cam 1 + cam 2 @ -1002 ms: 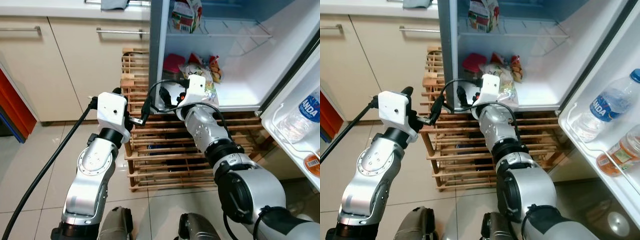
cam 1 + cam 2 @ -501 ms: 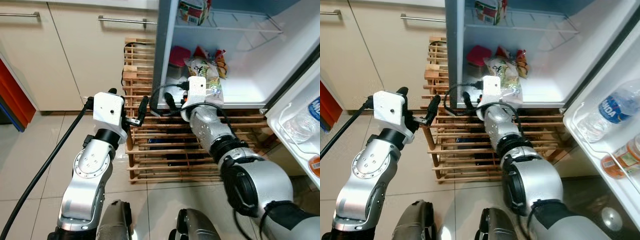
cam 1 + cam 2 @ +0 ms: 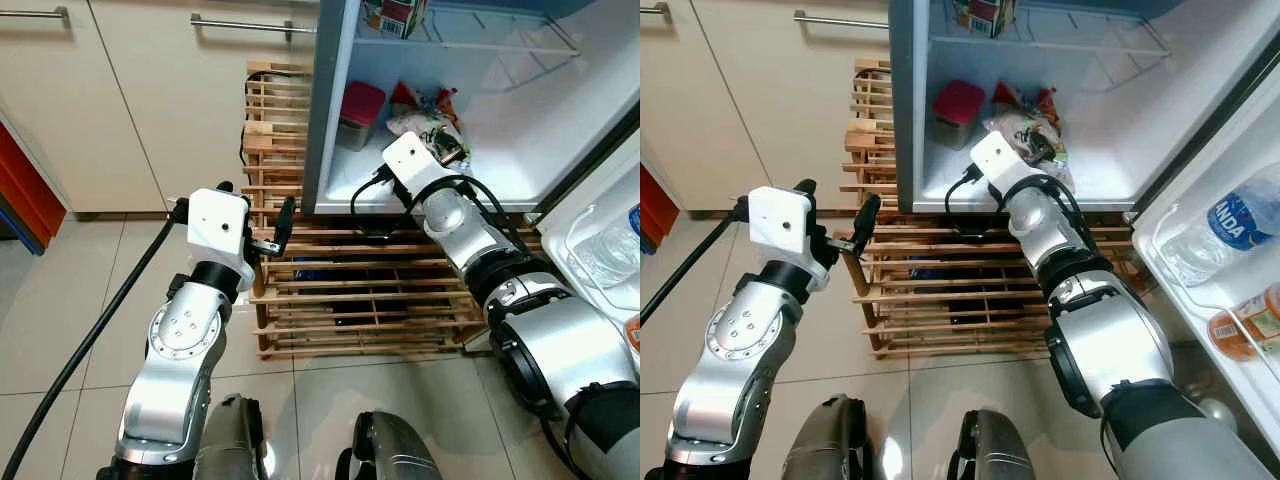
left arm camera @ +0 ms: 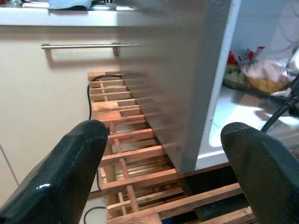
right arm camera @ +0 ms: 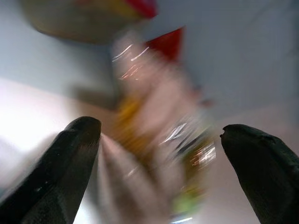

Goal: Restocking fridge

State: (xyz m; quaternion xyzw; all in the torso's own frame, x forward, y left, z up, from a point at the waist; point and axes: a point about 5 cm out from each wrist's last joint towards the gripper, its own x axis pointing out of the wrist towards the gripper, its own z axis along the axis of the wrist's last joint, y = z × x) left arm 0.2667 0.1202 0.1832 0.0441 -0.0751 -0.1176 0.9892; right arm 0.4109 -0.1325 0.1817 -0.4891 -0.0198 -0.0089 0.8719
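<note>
The open fridge (image 3: 520,150) stands on the right. On its bottom floor lie a crinkled snack bag (image 3: 425,115) and a red-lidded container (image 3: 358,115). A carton (image 3: 395,15) stands on the wire shelf above. My right gripper (image 3: 452,148) reaches into the fridge at the snack bag. In the right wrist view its fingers (image 5: 70,163) stand wide open, with the blurred snack bag (image 5: 159,121) between them. My left gripper (image 3: 255,205) hovers open outside the fridge, in front of the wooden rack (image 3: 330,290).
The fridge door on the right holds a water bottle (image 3: 1230,225) and an orange-labelled jar (image 3: 1245,325). Beige cabinets (image 3: 150,100) with bar handles run along the left. A black cable (image 3: 90,340) trails from my left arm. The floor is tiled.
My right arm has swung right and deeper into the fridge, with the snack bag now farther in. The camera has shifted. The left arm has barely moved.
</note>
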